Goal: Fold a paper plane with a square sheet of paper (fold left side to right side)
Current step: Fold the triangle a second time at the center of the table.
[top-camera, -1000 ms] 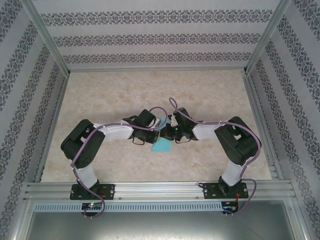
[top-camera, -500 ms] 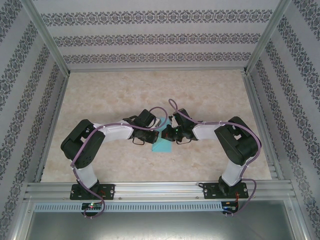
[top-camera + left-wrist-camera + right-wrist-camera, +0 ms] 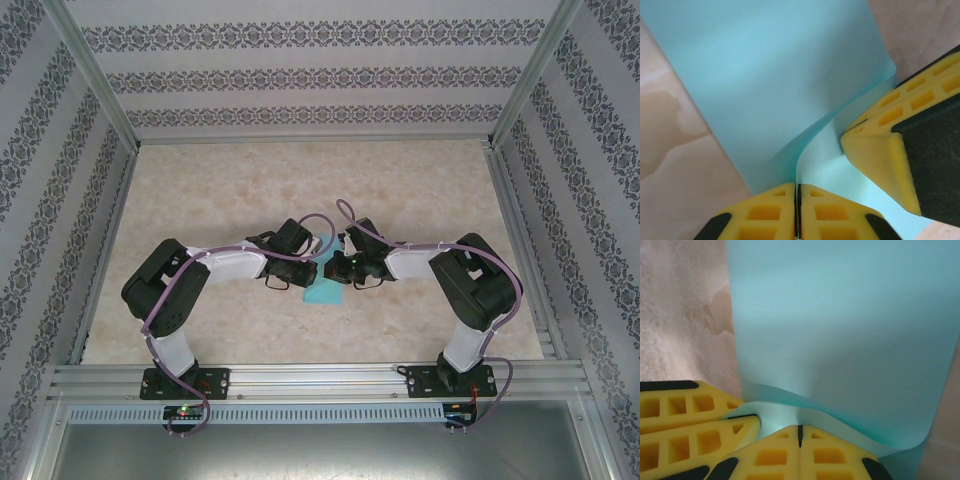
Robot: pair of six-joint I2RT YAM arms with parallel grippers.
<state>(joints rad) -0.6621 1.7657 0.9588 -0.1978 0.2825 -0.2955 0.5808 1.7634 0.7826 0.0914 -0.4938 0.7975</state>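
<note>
The square sheet of paper (image 3: 324, 292) is turquoise-blue and lies on the table between the two arms. In the left wrist view the sheet (image 3: 775, 75) has one edge lifted, and that edge runs into the slit of my left gripper (image 3: 798, 192), which is starting to open. My right gripper's yellow fingers (image 3: 880, 160) press against the same raised flap. In the right wrist view the sheet (image 3: 840, 315) bulges up in a curl at my right gripper (image 3: 800, 432), which is shut on its edge, with the left fingers (image 3: 690, 420) close beside. From above, left gripper (image 3: 312, 270) and right gripper (image 3: 340, 270) almost touch. A paper plane is out of view.
The marbled table (image 3: 300, 180) stretches away behind the arms. Patterned walls and aluminium posts (image 3: 95, 80) box it in on three sides, and a metal rail (image 3: 320, 378) runs along the near edge by the arm bases.
</note>
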